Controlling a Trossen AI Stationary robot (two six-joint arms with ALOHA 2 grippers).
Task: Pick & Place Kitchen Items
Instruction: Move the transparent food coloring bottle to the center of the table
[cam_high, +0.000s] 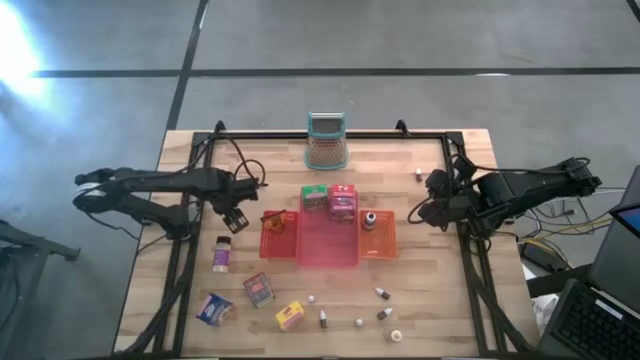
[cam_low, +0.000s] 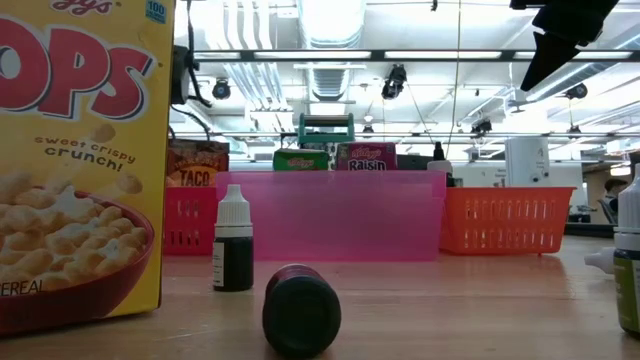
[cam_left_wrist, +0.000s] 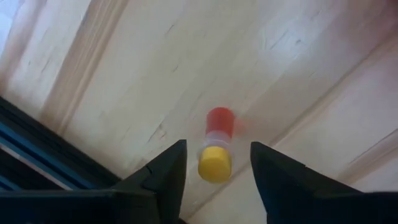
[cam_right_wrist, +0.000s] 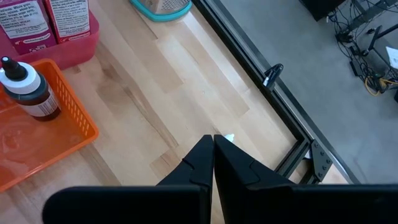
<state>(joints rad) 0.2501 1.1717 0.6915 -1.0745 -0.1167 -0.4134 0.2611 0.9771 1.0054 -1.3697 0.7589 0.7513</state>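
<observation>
Two arms and three trays (cam_high: 327, 245) are counted; three boxes (cam_high: 331, 197) stand in the pink middle tray, one dark bottle (cam_high: 369, 219) in the orange tray. Left gripper (cam_left_wrist: 214, 160), fingers parted, is seen straddling a yellow-capped vial (cam_left_wrist: 216, 145) standing upright on the bare wood (cam_left_wrist: 280, 56), cap toward the wrist, contact unclear. Right gripper (cam_right_wrist: 213, 146) is pressed closed, empty, near the table's right rail.
</observation>
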